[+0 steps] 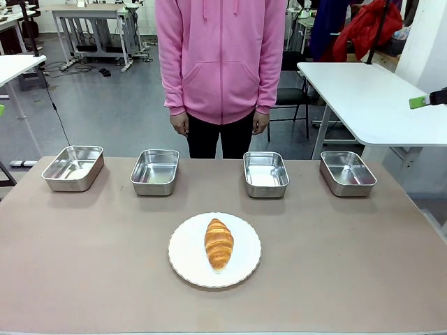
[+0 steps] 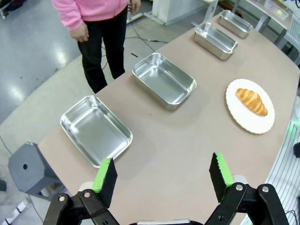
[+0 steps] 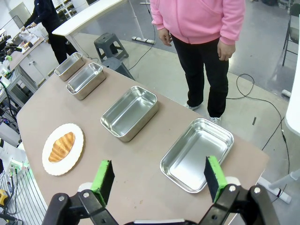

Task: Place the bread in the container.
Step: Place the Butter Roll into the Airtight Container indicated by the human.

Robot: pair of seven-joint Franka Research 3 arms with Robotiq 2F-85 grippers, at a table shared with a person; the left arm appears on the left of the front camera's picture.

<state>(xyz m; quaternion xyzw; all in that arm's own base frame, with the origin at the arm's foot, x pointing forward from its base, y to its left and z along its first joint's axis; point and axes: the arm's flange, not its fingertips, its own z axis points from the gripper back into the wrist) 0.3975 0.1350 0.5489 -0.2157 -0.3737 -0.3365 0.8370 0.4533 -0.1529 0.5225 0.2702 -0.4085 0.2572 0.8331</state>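
The bread (image 1: 218, 243), a golden-brown croissant, lies on a round white plate (image 1: 185, 262) near the table's front middle, also seen as bread (image 2: 251, 101) and bread (image 3: 61, 146). Several identical steel trays stand empty in a row along the far side: container (image 1: 70, 183), (image 1: 152, 188), (image 1: 266, 191), (image 1: 349, 190); nothing marks one out. My left gripper (image 2: 161, 164) hovers open high over the table's left end, near the leftmost tray (image 2: 69, 135). My right gripper (image 3: 157, 165) hangs open high over the right end, near the rightmost tray (image 3: 169, 173). Neither holds anything.
A person in a pink hoodie (image 1: 221, 63) stands at the far edge, hands down at their sides. A grey stool (image 2: 28, 166) sits on the floor off the table's left end. A white table (image 1: 370, 98) stands behind at the right.
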